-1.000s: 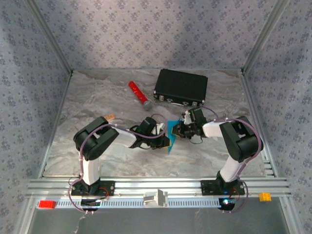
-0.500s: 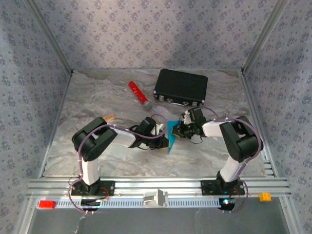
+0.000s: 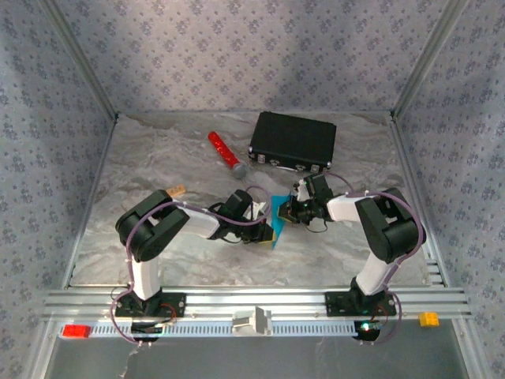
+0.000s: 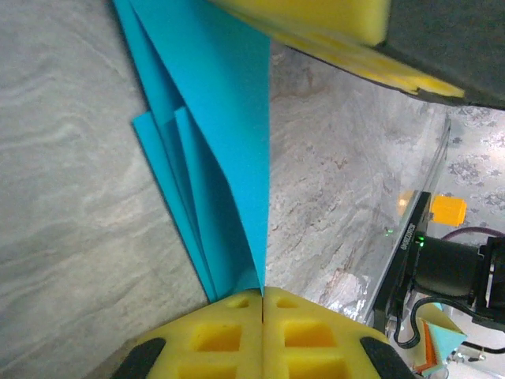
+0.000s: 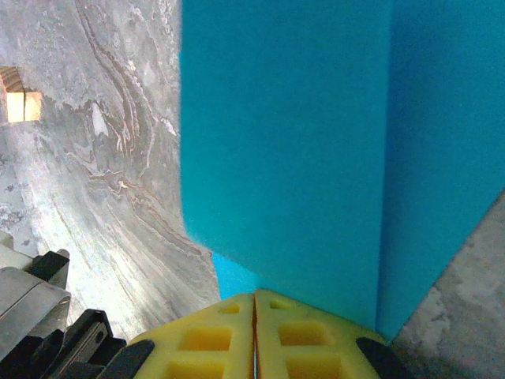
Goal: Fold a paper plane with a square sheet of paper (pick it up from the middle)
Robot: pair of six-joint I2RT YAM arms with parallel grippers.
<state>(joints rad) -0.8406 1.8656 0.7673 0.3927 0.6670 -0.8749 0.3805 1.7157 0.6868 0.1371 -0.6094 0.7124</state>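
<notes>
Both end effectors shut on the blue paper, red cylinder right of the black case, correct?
No: top external view shows the red cylinder left of the black case. Left end effector and right end effector are shut on the blue paper.

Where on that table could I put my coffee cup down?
Bare marble left of the red cylinder, up to the left wall; also the near strip along the metal rail. Crowded mid-table: folded blue paper, left arm, right arm, black case behind.
</notes>
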